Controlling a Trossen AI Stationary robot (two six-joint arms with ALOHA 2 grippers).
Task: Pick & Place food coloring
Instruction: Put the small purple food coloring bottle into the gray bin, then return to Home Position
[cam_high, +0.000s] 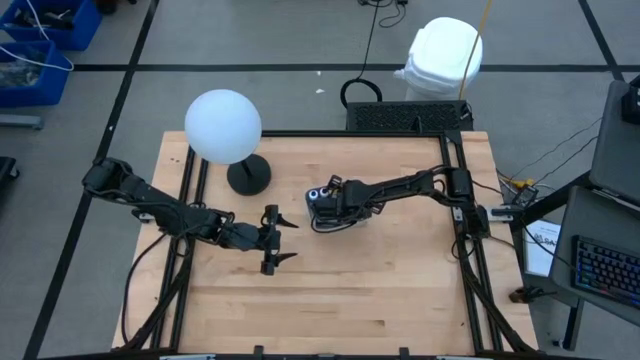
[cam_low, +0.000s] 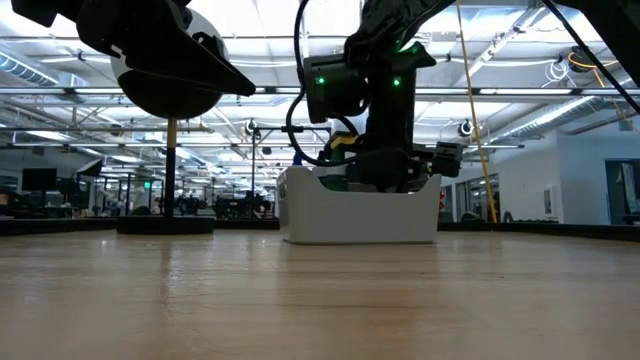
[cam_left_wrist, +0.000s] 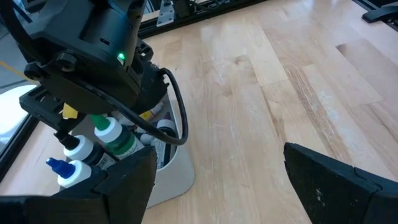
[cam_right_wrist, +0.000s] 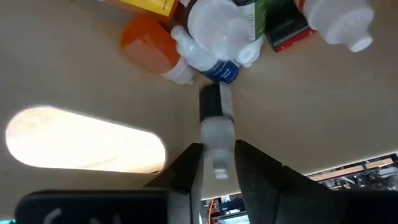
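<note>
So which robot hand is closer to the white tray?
The right gripper. It reaches down into the white tray among the little bottles. The left gripper waits open over the bare table beside it.

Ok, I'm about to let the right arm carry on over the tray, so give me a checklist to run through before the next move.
1. Right gripper over the tray: ok.
2. Small bottle between its fingers: ok, white cap sits in the gap.
3. Grip firm: cannot tell.
4. Other bottles clear of the fingers: not ok, several are crowded just beyond the one between them.
5. Left gripper open and away from the tray: ok.
</note>
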